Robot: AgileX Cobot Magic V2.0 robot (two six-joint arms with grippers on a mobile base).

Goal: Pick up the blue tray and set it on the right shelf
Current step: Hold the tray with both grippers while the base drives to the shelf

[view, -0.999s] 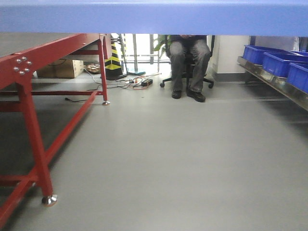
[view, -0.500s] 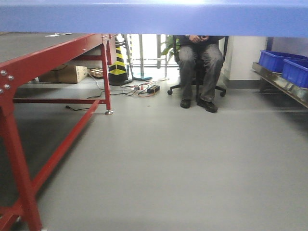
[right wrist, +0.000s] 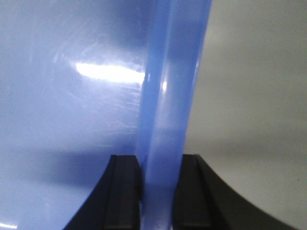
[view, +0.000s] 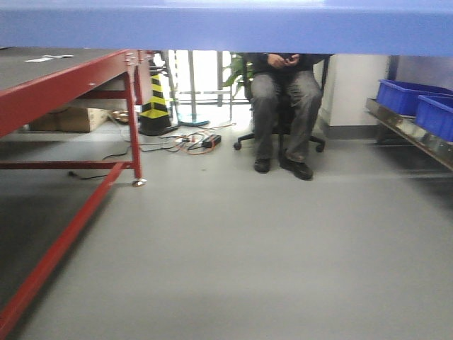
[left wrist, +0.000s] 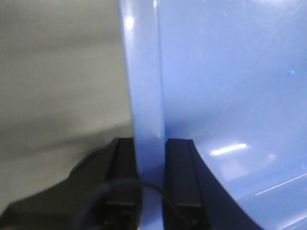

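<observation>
Grasp done: my left jaws and right jaws are each closed tight on the rolled rim of the blue tray (view: 226, 27), which is held aloft and spans the front view's top. The right shelf (view: 414, 138) sits far right, well apart. Transport and placement are left.

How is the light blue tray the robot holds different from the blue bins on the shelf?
The blue tray is pale and glossy; the bins are a darker blue. The tray is up in the air, its rim pinched by the left gripper and right gripper; the bins sit on the steel shelf. Both are blue plastic.
</observation>
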